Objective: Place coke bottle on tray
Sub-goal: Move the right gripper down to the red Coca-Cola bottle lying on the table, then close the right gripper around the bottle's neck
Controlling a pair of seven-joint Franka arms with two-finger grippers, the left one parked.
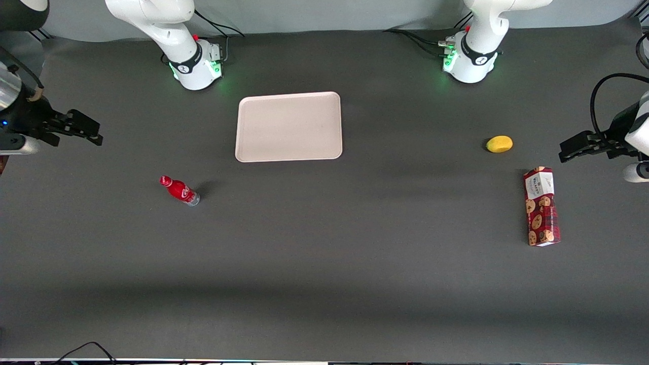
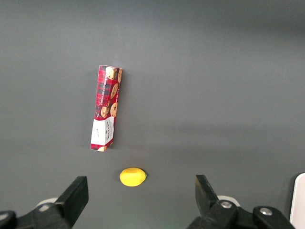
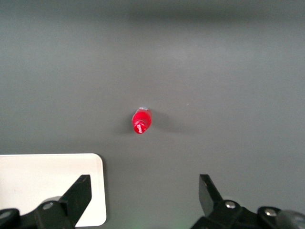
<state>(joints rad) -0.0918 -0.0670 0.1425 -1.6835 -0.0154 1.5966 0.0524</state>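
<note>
The coke bottle [image 1: 180,190], small and red with a red cap, stands on the dark table. It is nearer to the front camera than the tray [image 1: 289,126] and toward the working arm's end. The tray is pale pinkish-beige and holds nothing. My right gripper [image 1: 94,131] hangs open and empty above the working arm's end of the table, apart from the bottle. In the right wrist view the bottle [image 3: 141,121] shows from above, ahead of the open gripper [image 3: 144,183]. A corner of the tray [image 3: 47,186] lies beside one finger.
A yellow lemon-like fruit [image 1: 499,144] and a red cookie-printed box [image 1: 541,206] lie toward the parked arm's end; both also show in the left wrist view, the fruit [image 2: 132,176] and the box [image 2: 106,108]. The two arm bases [image 1: 195,63] [image 1: 469,58] stand farther from the front camera than the tray.
</note>
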